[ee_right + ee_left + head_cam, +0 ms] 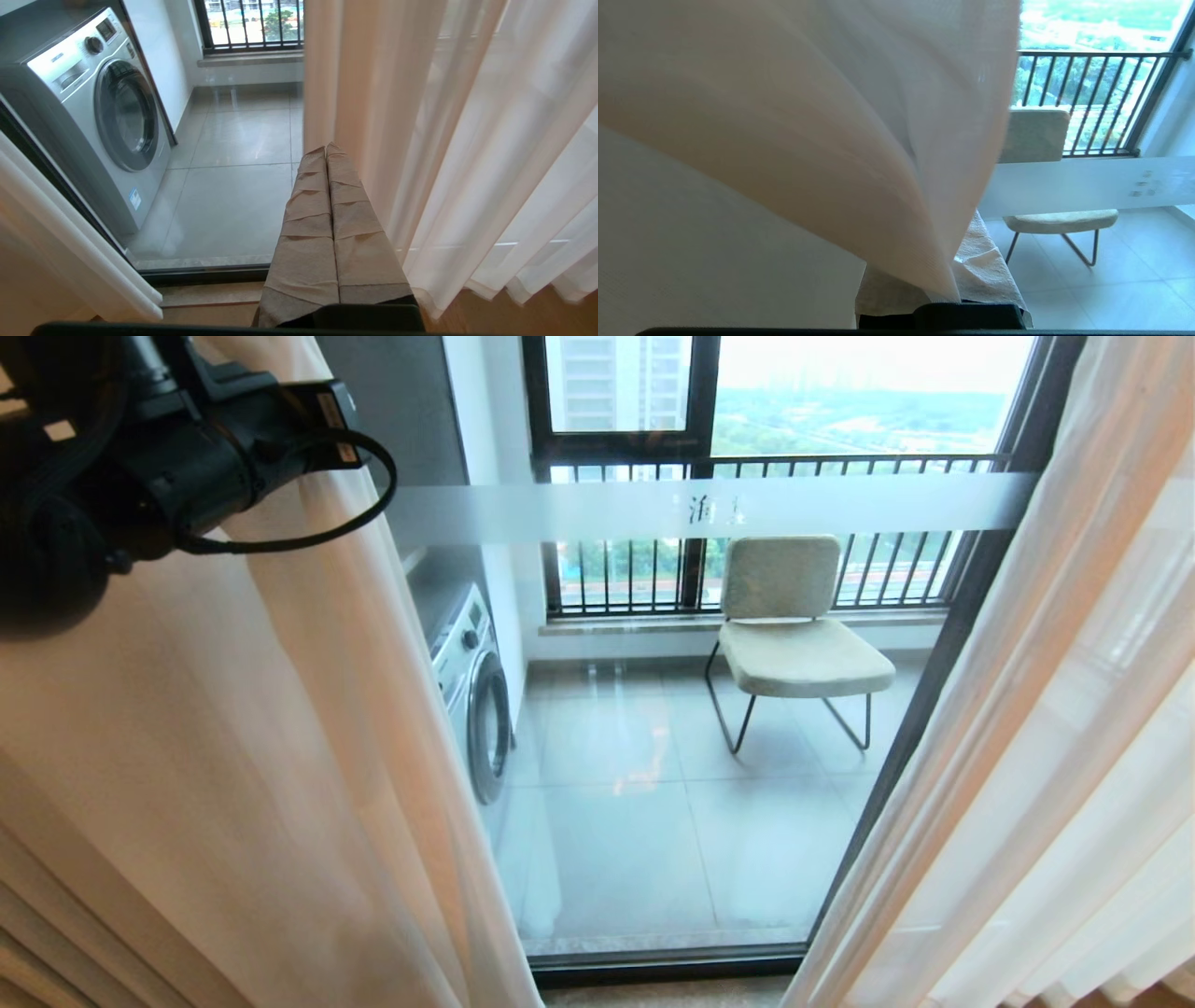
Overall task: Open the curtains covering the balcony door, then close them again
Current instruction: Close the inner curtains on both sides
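Curtains (280, 784) hang parted to both sides of the balcony door (672, 821), so we look straight through its glass. From the head we see the frosted strip (709, 509) across the door, bearing small dark characters we cannot read, and beyond the door a beige chair (794, 635) and a washing machine (471, 691). Our left arm shows there only as a black wrist against the left drape.

Its own camera gives what the head misses: the left gripper (945, 291), paper-wrapped fingers (985, 270) clamped on a gathered fold of sheer cloth. The right wrist view adds the right gripper (327, 154), fingers pressed together and empty, near the right drape, plus a small blue sticker on the washer, illegible.
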Robot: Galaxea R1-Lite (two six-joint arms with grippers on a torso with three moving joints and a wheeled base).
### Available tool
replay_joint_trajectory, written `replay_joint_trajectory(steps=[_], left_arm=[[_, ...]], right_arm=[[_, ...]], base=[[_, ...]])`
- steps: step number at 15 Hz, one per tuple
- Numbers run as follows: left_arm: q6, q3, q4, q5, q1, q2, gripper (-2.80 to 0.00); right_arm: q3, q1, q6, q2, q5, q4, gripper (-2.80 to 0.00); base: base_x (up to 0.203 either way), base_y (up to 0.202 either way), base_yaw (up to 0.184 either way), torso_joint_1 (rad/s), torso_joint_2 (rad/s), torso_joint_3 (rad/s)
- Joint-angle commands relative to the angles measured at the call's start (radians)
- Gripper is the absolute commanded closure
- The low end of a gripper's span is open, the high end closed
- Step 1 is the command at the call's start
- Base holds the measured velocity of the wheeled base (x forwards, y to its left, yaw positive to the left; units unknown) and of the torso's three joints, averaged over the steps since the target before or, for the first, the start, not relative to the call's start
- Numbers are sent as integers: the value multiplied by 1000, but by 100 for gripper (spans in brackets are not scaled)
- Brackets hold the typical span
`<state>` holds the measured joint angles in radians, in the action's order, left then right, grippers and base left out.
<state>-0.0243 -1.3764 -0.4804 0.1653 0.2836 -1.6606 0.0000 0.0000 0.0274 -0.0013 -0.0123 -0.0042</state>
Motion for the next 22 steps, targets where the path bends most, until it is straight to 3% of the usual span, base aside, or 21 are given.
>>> replay_joint_trajectory(steps=[1, 22], left_arm=[[0, 0, -3, 0, 2, 1, 0], [0, 0, -3, -4, 23, 18, 0]], right_arm=[[0, 0, 0, 1, 0, 0, 0], [0, 0, 0, 1, 0, 0, 0]], base=[[0, -186, 0, 5, 0, 0], [0, -189, 2, 2, 2, 3]])
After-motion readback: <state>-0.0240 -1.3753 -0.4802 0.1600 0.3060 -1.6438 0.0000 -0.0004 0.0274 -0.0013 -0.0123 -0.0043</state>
